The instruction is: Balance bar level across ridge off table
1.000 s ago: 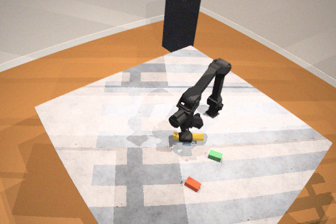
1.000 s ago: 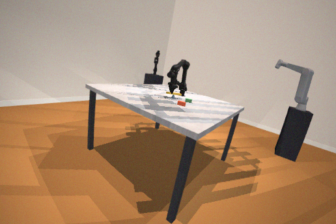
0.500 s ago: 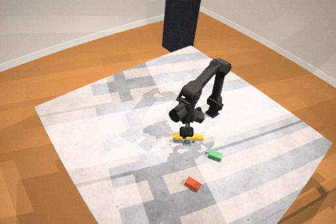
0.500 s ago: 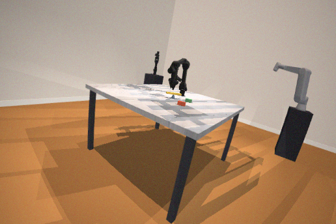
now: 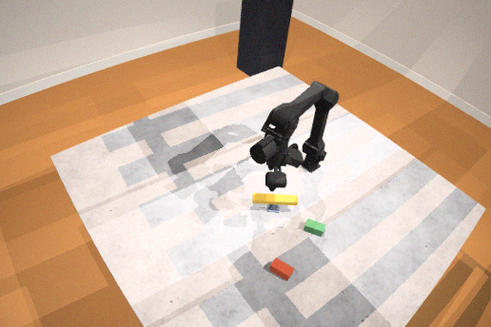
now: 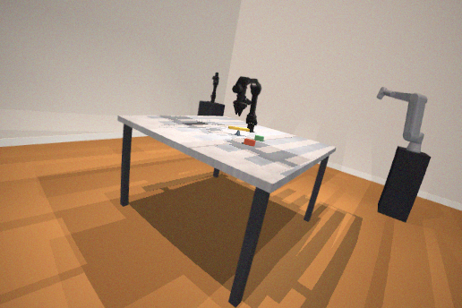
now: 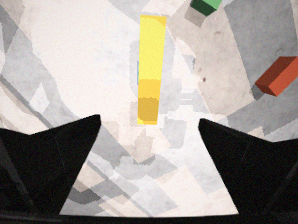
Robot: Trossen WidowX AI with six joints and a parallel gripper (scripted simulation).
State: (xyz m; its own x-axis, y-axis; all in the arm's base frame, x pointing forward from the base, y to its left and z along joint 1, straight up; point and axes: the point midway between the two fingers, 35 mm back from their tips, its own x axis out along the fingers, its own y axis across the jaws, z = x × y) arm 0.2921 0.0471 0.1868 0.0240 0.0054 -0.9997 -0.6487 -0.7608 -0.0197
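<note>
The yellow bar [image 5: 274,199] [image 6: 238,129] [image 7: 151,60] lies across the small blue-grey ridge [image 5: 273,208] [image 6: 238,132], which stands under its middle part. The bar looks about level, with both ends off the table top and its shadow beneath. In the wrist view the bar hides nearly all of the ridge. My gripper [image 5: 273,188] [image 6: 238,115] [image 7: 150,121] is wide open and empty. It hangs above the bar, clear of it; in the wrist view the bar's near end shows between and beyond the fingertips.
A green block [image 5: 314,227] [image 6: 259,138] [image 7: 206,6] lies on the table [image 5: 166,300] [image 6: 197,152] near the bar's right end in the top view. A red block [image 5: 282,269] [image 6: 250,141] [image 7: 278,76] lies farther from the arm. Other arms stand on dark pedestals [image 5: 264,34] [image 6: 404,184] off the table.
</note>
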